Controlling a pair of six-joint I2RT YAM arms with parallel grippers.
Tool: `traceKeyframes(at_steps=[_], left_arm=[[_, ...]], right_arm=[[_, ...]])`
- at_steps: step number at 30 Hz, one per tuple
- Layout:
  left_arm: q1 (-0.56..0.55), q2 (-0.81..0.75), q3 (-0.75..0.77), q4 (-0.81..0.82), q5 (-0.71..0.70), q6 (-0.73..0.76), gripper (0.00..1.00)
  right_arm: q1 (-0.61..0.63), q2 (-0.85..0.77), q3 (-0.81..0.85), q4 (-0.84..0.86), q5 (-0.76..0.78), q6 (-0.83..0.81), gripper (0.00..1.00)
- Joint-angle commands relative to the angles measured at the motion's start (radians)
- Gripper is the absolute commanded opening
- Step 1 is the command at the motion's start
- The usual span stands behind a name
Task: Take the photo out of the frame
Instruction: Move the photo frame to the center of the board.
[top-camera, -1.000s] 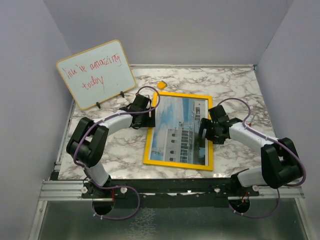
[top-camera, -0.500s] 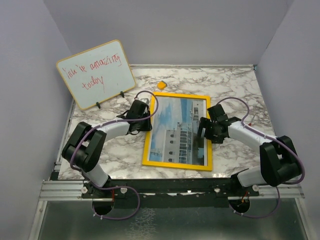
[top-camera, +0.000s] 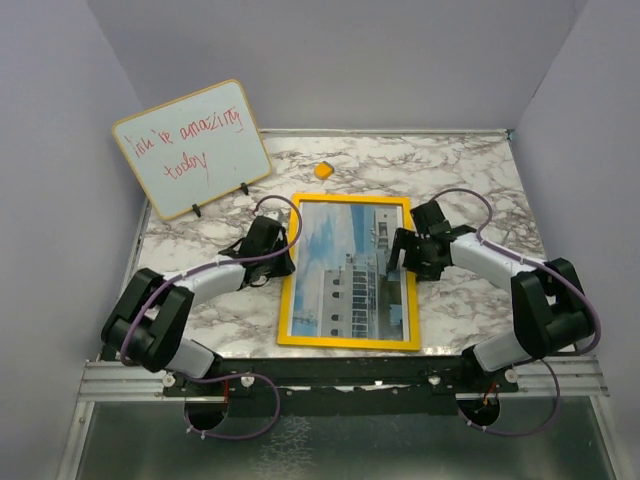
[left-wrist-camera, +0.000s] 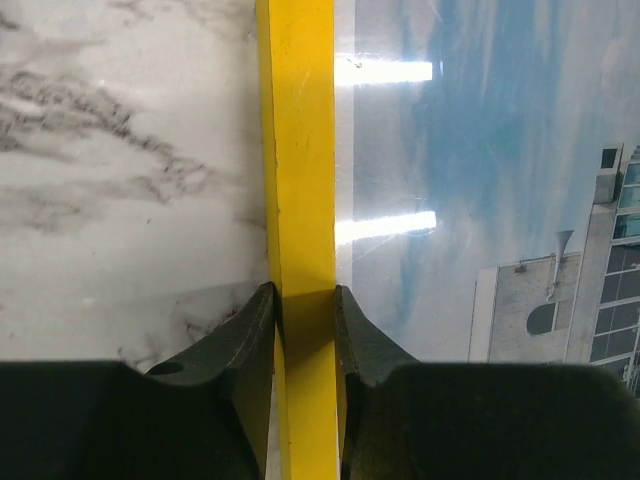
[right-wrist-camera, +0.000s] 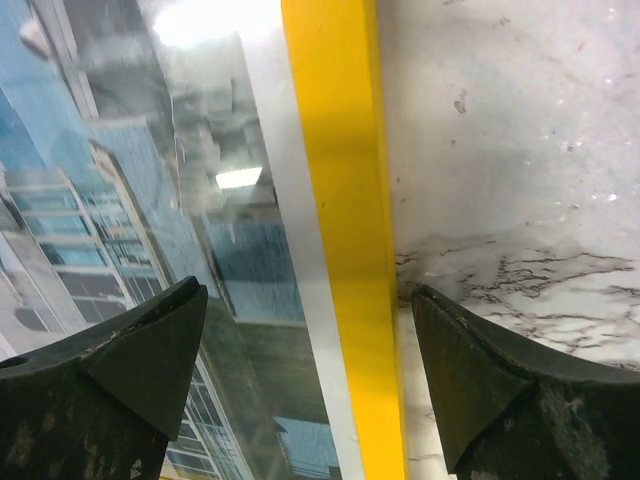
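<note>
Here, left fingers (left-wrist-camera: 250, 335) pinching the frame (left-wrist-camera: 300, 150), right fingers (right-wrist-camera: 130, 350) spread astride its opposite edge.

The only writing that can be read is red marker handwriting on the whiteboard (top-camera: 190, 148), which stands propped at the far left corner of the worktop (top-camera: 470, 170). It slants upward across the board in two lines. The upper line ends in "amazing", and the word before it is scrawled and looks like "you're". The lower line reads "today". Any lettering on the building in the photo (top-camera: 345, 270) is too small to tell.
</note>
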Motion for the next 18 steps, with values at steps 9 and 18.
traceKeyframes(at_steps=[9, 18], left_arm=[[-0.036, -0.317, -0.250, -0.134, -0.109, -0.300, 0.38], [-0.034, -0.333, -0.070, -0.316, -0.179, -0.122, 0.88]], right_arm=[[0.020, 0.090, 0.107, -0.019, -0.006, -0.017, 0.92], [0.021, -0.030, 0.208, -0.146, 0.275, 0.097, 1.00]])
